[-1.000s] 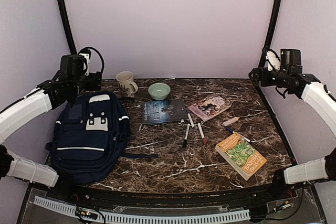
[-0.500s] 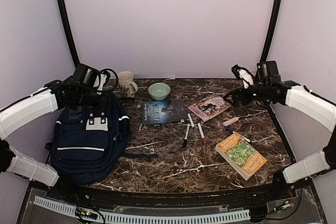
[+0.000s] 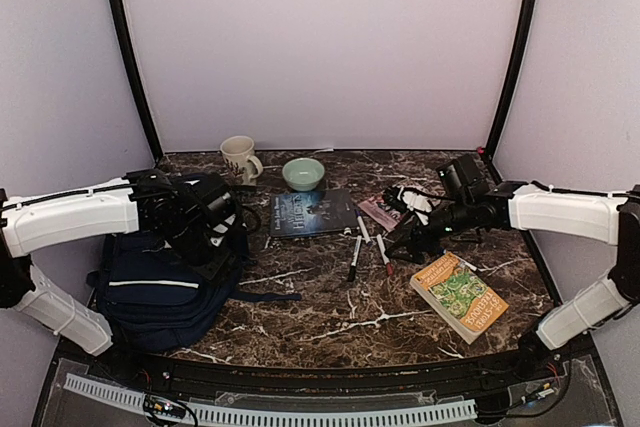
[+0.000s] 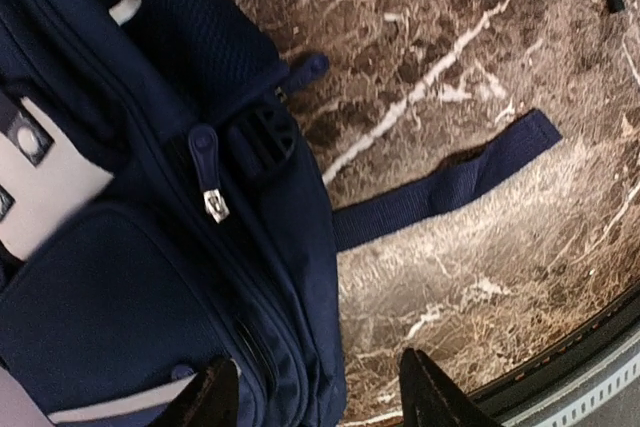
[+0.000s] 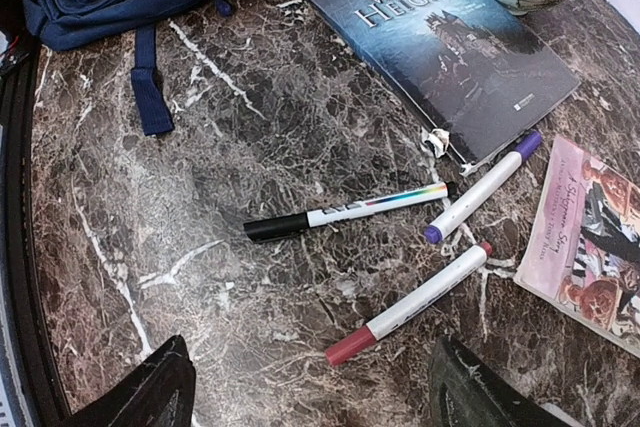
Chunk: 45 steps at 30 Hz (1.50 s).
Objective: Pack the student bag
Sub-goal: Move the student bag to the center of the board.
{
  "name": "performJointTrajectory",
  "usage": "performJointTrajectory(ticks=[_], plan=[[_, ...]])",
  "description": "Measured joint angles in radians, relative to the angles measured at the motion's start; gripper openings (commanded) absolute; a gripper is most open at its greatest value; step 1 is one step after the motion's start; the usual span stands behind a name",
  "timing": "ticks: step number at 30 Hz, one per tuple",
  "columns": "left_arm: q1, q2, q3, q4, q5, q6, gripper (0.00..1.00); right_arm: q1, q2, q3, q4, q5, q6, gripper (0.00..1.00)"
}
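My left arm hides the top of the student bag (image 3: 160, 282), which lies on the left of the table (image 3: 330, 312), close to its near edge, one strap trailing onto bare marble. My left gripper (image 4: 315, 402) hangs over it, fingers apart, empty. My right gripper (image 5: 310, 392) gapes wide above the red-capped marker (image 5: 410, 304), touching nothing.

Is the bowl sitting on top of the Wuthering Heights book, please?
No, the bowl stands on the table beyond the book's far edge.

Soft, even overhead light casts only faint shadows on the marbled worktop (image 3: 330, 297), the top view slightly grainy, the student bag (image 4: 130, 337) blurring at the left wrist view's edge, the right wrist view crisp.
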Motion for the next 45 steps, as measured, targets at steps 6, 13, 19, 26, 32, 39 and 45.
performJointTrajectory(ticks=[6, 13, 19, 26, 32, 39, 45], plan=[[-0.08, 0.017, -0.003, -0.179, -0.036, -0.163, 0.61, 0.003, -0.021, -0.011, 0.017, -0.011, -0.04, 0.79], [-0.097, 0.097, -0.056, -0.277, -0.098, -0.26, 0.6, 0.003, -0.031, -0.011, 0.024, -0.031, -0.067, 0.8], [-0.097, 0.244, -0.065, -0.286, -0.187, -0.287, 0.38, 0.003, -0.039, -0.014, 0.024, -0.04, -0.078, 0.8], [-0.103, 0.337, -0.026, -0.276, -0.195, -0.272, 0.02, 0.003, -0.042, -0.015, 0.024, -0.041, -0.081, 0.79], [-0.101, 0.338, 0.075, -0.284, -0.188, -0.251, 0.0, 0.003, -0.042, -0.015, 0.024, -0.04, -0.081, 0.79], [-0.098, 0.338, 0.188, -0.218, -0.118, -0.227, 0.01, 0.003, -0.042, -0.015, 0.024, -0.042, -0.079, 0.79], [-0.099, 0.343, 0.2, -0.136, -0.026, -0.167, 0.46, 0.003, -0.042, -0.014, 0.019, -0.045, -0.072, 0.78]])
